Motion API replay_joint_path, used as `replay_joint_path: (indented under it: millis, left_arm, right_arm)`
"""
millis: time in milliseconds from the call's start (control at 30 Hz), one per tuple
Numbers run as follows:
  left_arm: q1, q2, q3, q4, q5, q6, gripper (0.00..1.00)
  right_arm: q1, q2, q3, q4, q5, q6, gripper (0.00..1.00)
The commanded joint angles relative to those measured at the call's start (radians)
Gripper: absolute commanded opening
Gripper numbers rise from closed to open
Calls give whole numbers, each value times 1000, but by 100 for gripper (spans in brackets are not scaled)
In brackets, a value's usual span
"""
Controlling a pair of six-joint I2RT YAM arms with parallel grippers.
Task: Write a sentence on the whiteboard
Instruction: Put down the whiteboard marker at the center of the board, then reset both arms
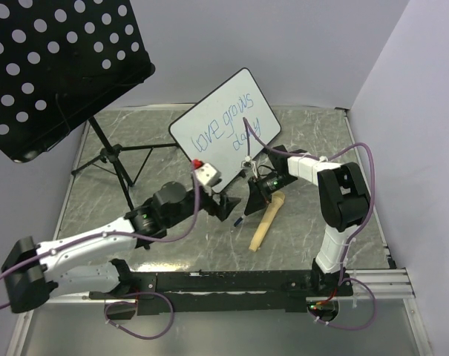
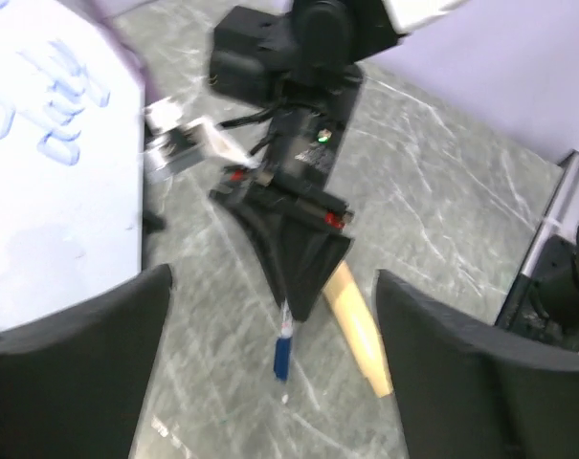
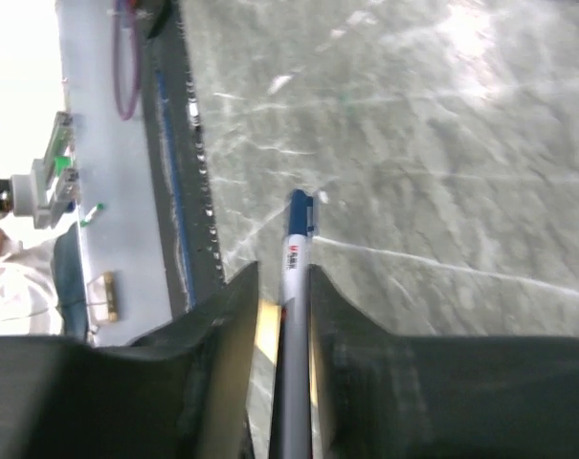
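The whiteboard (image 1: pixel 209 162) stood tilted in the upper middle of the top view, on the grey table (image 1: pixel 335 148). The sentence (image 1: pixel 228 119) ran across it in blue, in two lines, reading "love grows daily". In the left wrist view the board filled the upper left corner.

The left gripper (image 1: pixel 228 206) sat just below the board's lower corner in the top view. Its fingers (image 2: pixel 78 363) were spread wide, one at each lower corner of the left wrist view, and nothing was between them.

The right gripper (image 1: pixel 248 208) hung just right of it, pointing down at the table. A blue marker (image 3: pixel 294 268) lay between its two fingers (image 3: pixel 351 325), tip toward the table. The jaws were only narrowly apart, and a sliver of gap showed on one side of the marker. I could not tell whether the marker was clamped or merely resting there.

A wooden stick (image 1: pixel 267 220) lay on the table just beside the marker tip, toward the lower right. A black perforated stand (image 1: pixel 53 67) filled the upper left of the top view.
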Motion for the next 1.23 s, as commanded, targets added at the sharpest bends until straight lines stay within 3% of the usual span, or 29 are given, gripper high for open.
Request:
replay_joint_path:
  millis: [0, 67, 200, 233, 433, 567, 667, 700, 733, 800, 1000, 1200]
  left_arm:
    - [8, -134, -115, -15, -121, -107, 98]
    - [14, -209, -142, -46, -144, -164, 97]
    - [19, -295, -159, -144, -138, -221, 97]
    - [17, -309, -157, -164, -144, -228, 97]
    - [20, -400, -127, -311, -183, -310, 97]
    - [25, -433, -85, -366, -183, -348, 97]
    - [29, -458, -24, -414, -195, -365, 97]
    - [29, -464, -12, -426, -206, -367, 97]
    - [31, -475, 2, -459, -215, -370, 97]
    - [32, -487, 42, -495, -238, -370, 97]
    - [32, -525, 100, -616, -293, -373, 97]
    - [32, -594, 70, -606, -315, -373, 97]
  right_arm:
    - [3, -38, -18, 98, 92, 78, 52]
    - [4, -45, -14, 108, 120, 92, 74]
    - [4, -80, -14, 126, 170, 103, 85]
    - [1, -114, -13, 128, 201, 101, 99]
    - [-5, -403, -25, 213, 432, 95, 100]
    - [-25, -652, -102, 342, 691, 135, 100]
    - [-129, -841, -175, 476, 745, 248, 100]
    - [-164, -910, -179, 493, 777, 376, 100]
    - [-250, -938, -168, 478, 749, 406, 100]
    - [-296, -1000, -145, 410, 706, 473, 100]
    - [-297, -1131, -110, 319, 857, 583, 100]
    - [-297, -1186, -108, 310, 939, 588, 100]
